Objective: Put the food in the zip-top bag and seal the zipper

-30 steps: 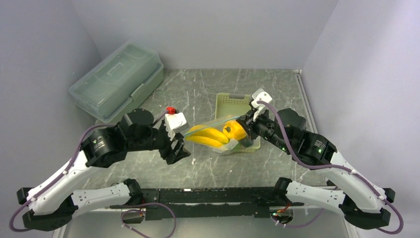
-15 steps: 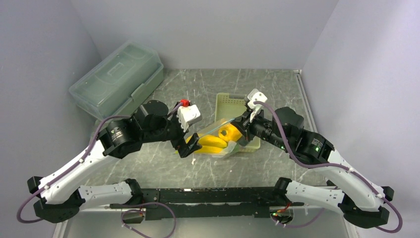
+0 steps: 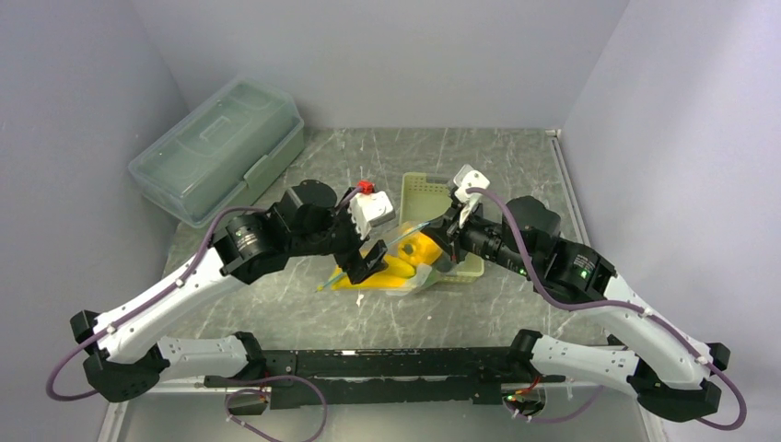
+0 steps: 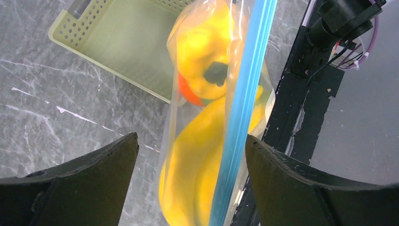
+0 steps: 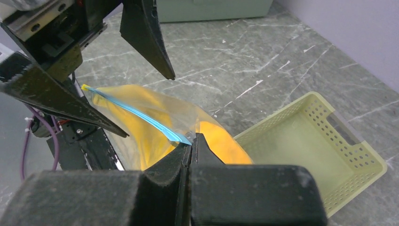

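Pinching one end of the zipper (image 5: 141,115) with the right gripper (image 5: 193,141), fingers pressed together on the blue strip; straddling the bag (image 4: 170,127) with the left gripper (image 4: 190,141), fingers spread wide to either side, contact with the plastic impossible to tell; holding food (image 4: 197,155) inside the bag, yellow pieces and an orange one, below the zipper; just beside the basket (image 4: 127,52) on the table (image 4: 47,103).
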### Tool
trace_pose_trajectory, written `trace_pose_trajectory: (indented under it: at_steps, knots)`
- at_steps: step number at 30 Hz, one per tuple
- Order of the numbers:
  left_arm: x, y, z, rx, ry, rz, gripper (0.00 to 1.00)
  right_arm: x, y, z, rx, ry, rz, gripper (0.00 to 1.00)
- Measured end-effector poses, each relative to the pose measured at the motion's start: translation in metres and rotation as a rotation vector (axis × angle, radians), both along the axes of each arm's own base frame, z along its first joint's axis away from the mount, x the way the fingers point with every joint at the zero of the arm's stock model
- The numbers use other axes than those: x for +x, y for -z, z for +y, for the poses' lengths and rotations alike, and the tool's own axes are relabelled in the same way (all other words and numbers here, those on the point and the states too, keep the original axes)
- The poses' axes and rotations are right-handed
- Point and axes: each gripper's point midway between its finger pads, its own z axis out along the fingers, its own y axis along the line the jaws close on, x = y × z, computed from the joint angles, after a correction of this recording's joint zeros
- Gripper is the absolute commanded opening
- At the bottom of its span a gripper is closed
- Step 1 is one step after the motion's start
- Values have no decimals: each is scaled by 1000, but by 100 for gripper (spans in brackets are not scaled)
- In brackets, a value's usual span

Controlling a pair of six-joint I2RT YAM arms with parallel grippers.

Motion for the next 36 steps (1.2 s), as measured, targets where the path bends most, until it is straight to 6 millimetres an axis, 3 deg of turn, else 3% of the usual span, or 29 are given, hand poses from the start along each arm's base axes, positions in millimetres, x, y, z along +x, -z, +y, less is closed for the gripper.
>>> trace_pose_trajectory:
  at_steps: [9, 16, 24, 26, 30, 36]
  knots:
    - [-2, 6, -6, 8, 25, 20, 53, 1, -2, 3, 7, -4, -4, 0]
    - [-3, 13, -11, 23, 49, 38, 2, 1, -3, 3, 10, -4, -5, 0]
    - [-1, 14, -11, 27, 51, 34, 0, 2, -2, 4, 9, -4, -4, 0]
    - [1, 13, -10, 28, 40, 28, 0, 2, -3, 4, 10, -3, -5, 8]
    - [8, 13, -8, 34, 8, 10, 0, 1, -8, 1, 30, 6, -11, 34]
    - [26, 19, 6, 93, -93, -17, 0, 2, -22, -10, 68, 42, -51, 46]
